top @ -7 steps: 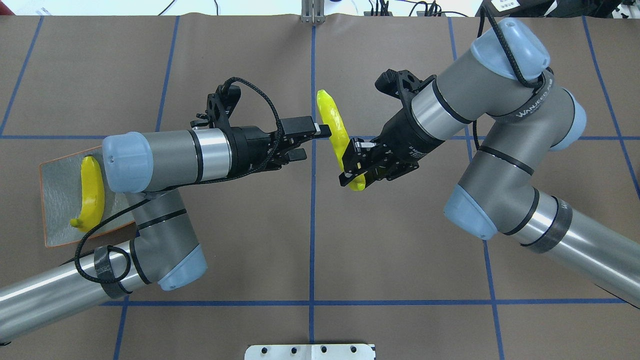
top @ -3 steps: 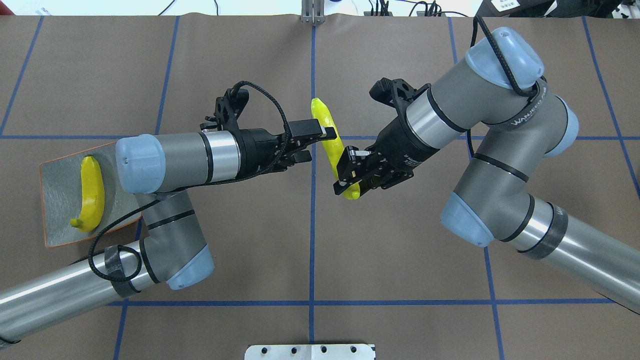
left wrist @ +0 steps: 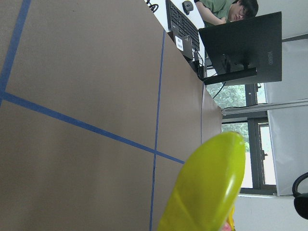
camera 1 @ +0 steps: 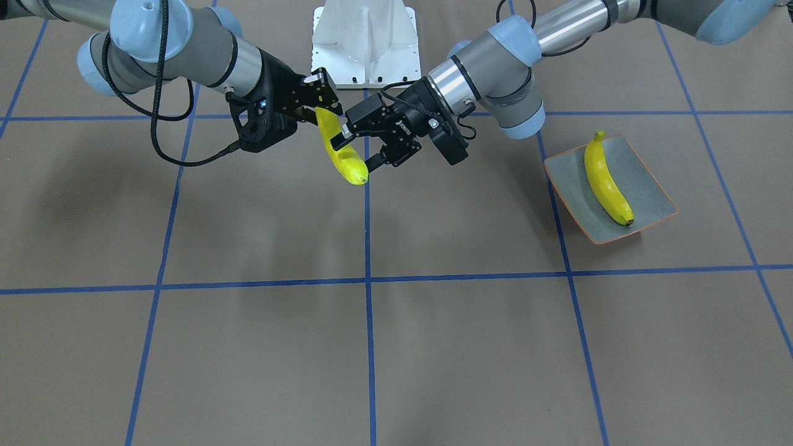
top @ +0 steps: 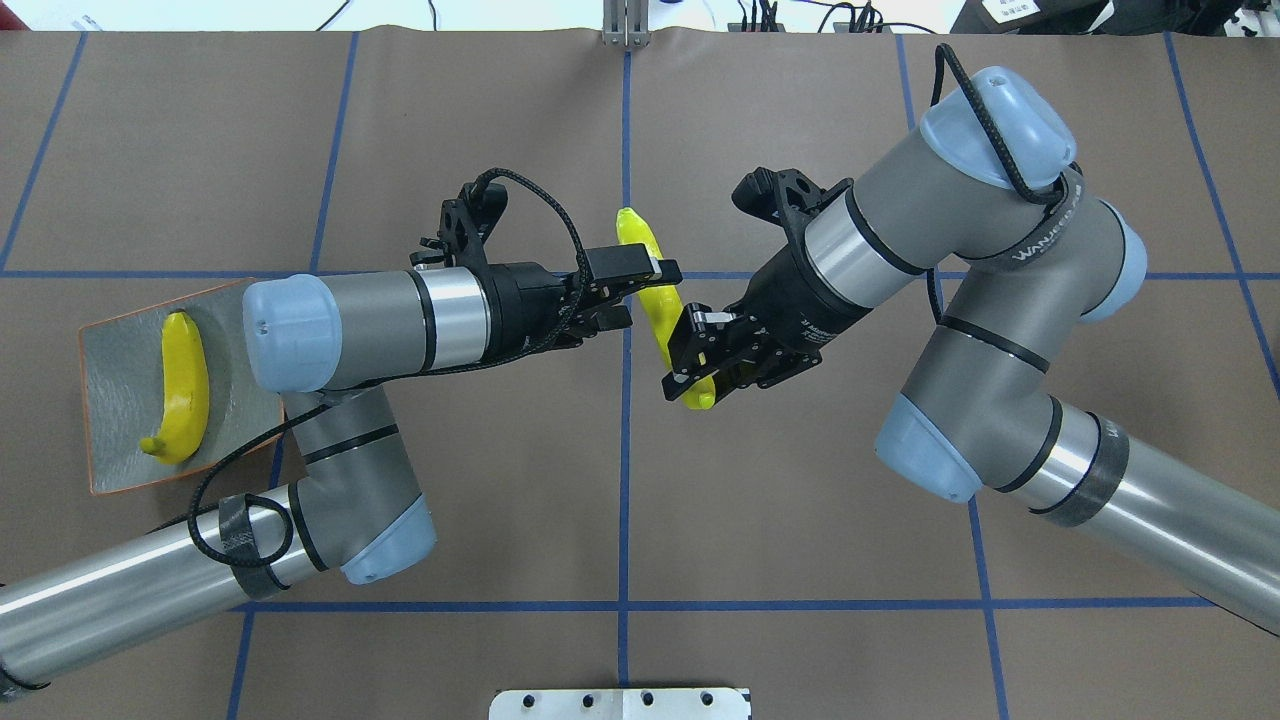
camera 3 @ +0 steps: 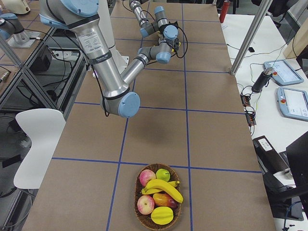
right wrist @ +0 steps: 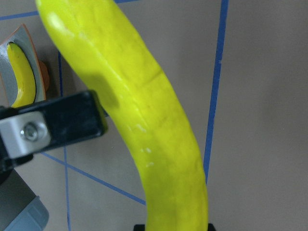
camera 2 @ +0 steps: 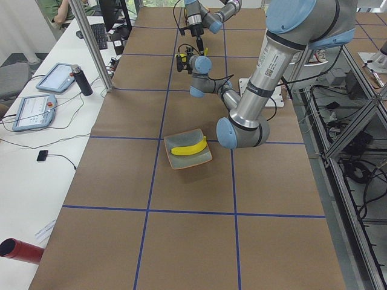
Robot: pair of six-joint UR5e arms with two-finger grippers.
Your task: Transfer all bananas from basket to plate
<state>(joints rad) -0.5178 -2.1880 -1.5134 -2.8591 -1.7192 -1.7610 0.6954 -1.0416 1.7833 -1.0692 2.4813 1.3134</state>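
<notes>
A bright yellow banana hangs in the air over the table's middle, also seen as banana and banana. My right gripper is shut on its near end. My left gripper is open, one finger lying against the banana's far half, the other beside it. A second banana lies on the grey-green plate at the table's left. The basket at the right end holds more bananas among other fruit.
Apples and other fruit share the basket. A white mounting plate sits at the near table edge. Tablets and a dark bottle lie on the side bench. A person sits at a far monitor.
The right arm carried the banana a little left and nearer. The left arm reached right until its open fingers came alongside the banana. The banana on the plate stayed put.
</notes>
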